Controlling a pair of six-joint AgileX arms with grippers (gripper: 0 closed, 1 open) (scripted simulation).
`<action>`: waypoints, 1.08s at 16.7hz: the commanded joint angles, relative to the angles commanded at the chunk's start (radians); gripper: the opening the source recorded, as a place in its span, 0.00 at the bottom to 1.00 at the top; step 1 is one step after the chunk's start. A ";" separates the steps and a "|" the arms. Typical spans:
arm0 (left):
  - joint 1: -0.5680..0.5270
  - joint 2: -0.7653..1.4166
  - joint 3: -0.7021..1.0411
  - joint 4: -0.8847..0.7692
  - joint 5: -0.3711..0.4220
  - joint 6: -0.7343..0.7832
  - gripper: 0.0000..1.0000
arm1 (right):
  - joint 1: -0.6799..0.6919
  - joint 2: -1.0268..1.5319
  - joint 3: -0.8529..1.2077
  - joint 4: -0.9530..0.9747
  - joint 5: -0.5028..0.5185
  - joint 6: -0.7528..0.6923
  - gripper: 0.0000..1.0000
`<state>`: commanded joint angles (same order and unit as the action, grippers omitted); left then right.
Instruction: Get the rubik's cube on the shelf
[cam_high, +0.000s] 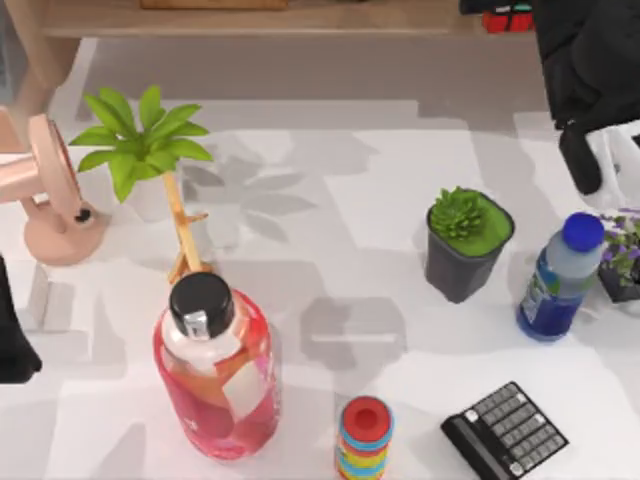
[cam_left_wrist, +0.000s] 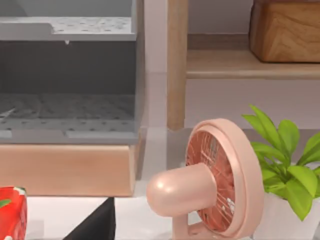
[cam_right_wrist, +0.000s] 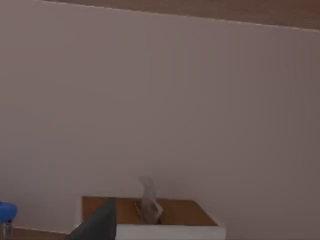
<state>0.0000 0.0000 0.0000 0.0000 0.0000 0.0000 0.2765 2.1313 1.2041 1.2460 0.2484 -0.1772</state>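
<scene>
The rubik's cube (cam_high: 507, 18) sits on the shelf (cam_high: 300, 22) near its right end, apparently already delivered. The right gripper (dark mass just beside the cube) (cam_high: 560, 40) hides its fingers, so their opening cannot be told. The left arm (cam_high: 14, 340) idles at the table's (cam_high: 330, 150) left edge.

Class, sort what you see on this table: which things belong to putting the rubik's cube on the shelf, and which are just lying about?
Belong to the job: rubik's cube, shelf, right arm by the shelf's right end.

Lying about: pink fan, leafy plant, red bottle, ring stack, succulent pot, blue bottle, calculator; left arm parked at the left edge.
</scene>
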 joint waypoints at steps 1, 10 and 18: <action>0.000 0.000 0.000 0.000 0.000 0.000 1.00 | -0.021 -0.037 -0.029 0.024 -0.036 -0.044 1.00; 0.000 0.000 0.000 0.000 0.000 0.000 1.00 | -0.496 -0.319 -0.412 0.271 -0.445 -0.606 1.00; 0.000 0.000 0.000 0.000 0.000 0.000 1.00 | -0.986 -0.295 -0.711 0.395 -0.788 -1.132 1.00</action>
<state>0.0000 0.0000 0.0000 0.0000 0.0000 0.0000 -0.7097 1.8365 0.4929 1.6410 -0.5396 -1.3091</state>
